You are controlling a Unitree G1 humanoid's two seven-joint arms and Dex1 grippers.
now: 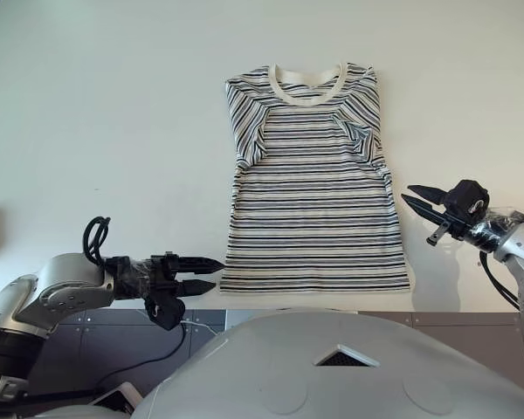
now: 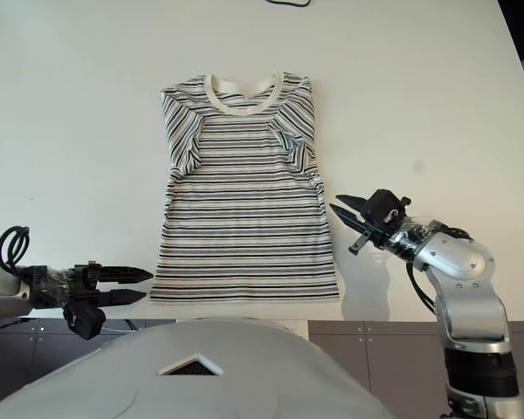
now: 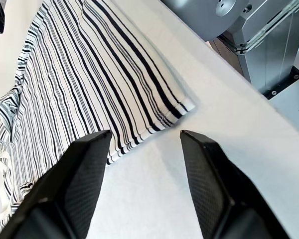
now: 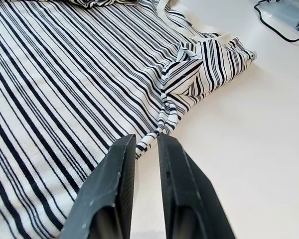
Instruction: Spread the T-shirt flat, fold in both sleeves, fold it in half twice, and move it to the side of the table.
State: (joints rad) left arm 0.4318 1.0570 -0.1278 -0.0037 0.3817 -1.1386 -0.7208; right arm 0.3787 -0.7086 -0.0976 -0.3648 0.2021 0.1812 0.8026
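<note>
I have the white T-shirt with dark navy stripes and a cream collar (image 1: 314,183) lying flat on the white table (image 1: 96,113). Its collar is at the far side and its hem is near the table's front edge. Both sleeves are turned in over the chest, which leaves the body as a narrow upright panel.

My left gripper (image 1: 218,272) sits low over the table at the front, pointing at the shirt's hem corner on my left. Its two black fingers (image 3: 84,174) are spread wide with bare tabletop between them. In the left wrist view that hem corner (image 3: 187,104) lies just ahead of the fingertips, apart from them.

My right gripper (image 1: 406,193) hangs at the shirt's right edge, about halfway down the body. Its fingers (image 4: 114,179) are drawn nearly together with only a narrow slit between them, and there is no cloth in the slit. The shirt's rumpled side edge lies right at their tips.
</note>
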